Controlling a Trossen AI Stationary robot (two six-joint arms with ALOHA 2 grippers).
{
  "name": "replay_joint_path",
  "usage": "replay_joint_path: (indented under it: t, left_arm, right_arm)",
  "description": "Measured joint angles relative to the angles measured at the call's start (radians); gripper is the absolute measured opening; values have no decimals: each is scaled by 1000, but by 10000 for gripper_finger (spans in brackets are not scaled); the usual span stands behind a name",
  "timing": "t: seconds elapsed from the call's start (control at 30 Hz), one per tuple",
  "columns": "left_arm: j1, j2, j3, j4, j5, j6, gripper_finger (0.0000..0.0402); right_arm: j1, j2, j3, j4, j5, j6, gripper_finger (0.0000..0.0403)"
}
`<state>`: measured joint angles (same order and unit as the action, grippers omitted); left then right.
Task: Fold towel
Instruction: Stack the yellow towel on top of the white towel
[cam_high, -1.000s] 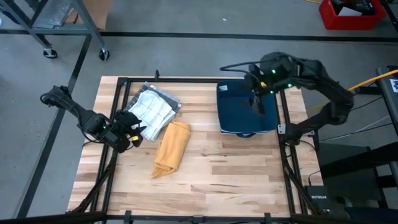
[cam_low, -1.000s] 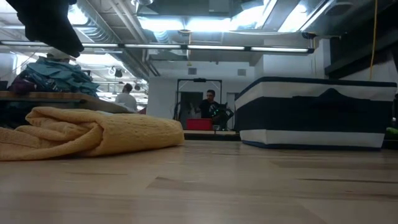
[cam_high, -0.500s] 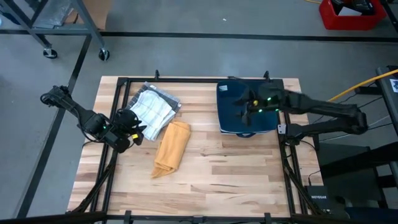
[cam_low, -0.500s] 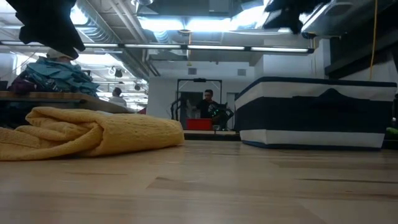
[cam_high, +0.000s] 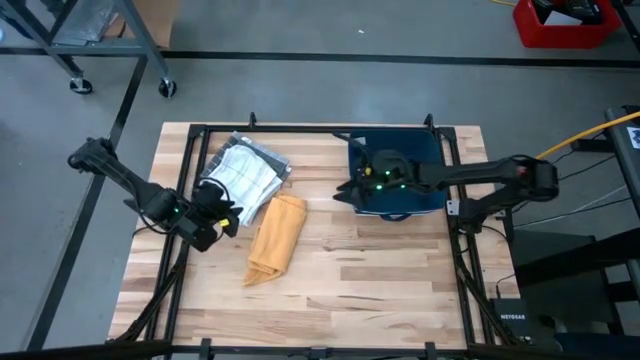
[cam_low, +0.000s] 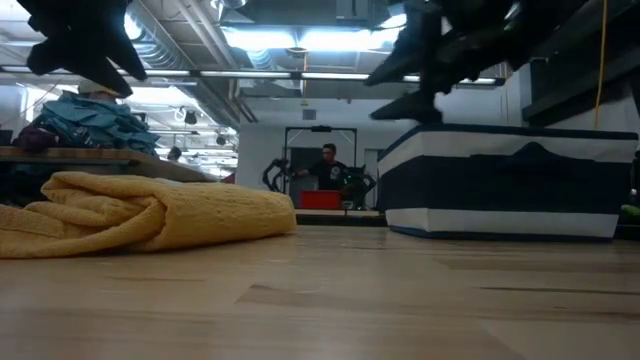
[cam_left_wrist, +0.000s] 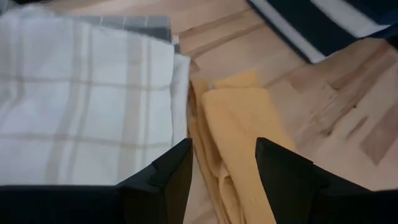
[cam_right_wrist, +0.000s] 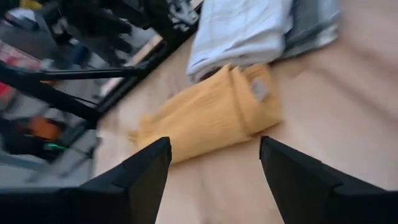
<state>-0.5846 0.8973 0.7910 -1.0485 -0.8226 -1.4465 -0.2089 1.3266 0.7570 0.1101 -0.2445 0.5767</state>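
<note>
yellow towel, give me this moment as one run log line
yellow towel: folded in a long strip on table, untouched | left hand: open, beside towel | right hand: open, over navy bin edge

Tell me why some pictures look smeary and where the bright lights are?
Right wrist view: the yellow towel and the room behind are streaked with blur. Left wrist view: the white checked cloth is soft, and the left pincer close up is only dark shapes. Low view: ceiling lights glare, and the arms overhead are black silhouettes. High view: even light, faint shadows.
</note>
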Motion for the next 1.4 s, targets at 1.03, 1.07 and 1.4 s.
replay_joint_path:
  t: [1.03, 1.07, 1.4]
  left_arm:
    - [-1, 244, 0, 51, 126, -148, 169]
    - [-2, 244, 0, 48, 148, -150, 169]
    - [-2, 257, 0, 125, 310, -156, 169]
  right_arm:
    - [158, 266, 276, 63, 8, 170, 189]
    - [171, 275, 279, 63, 8, 171, 188]
    - [267, 416, 280, 56, 69, 380, 186]
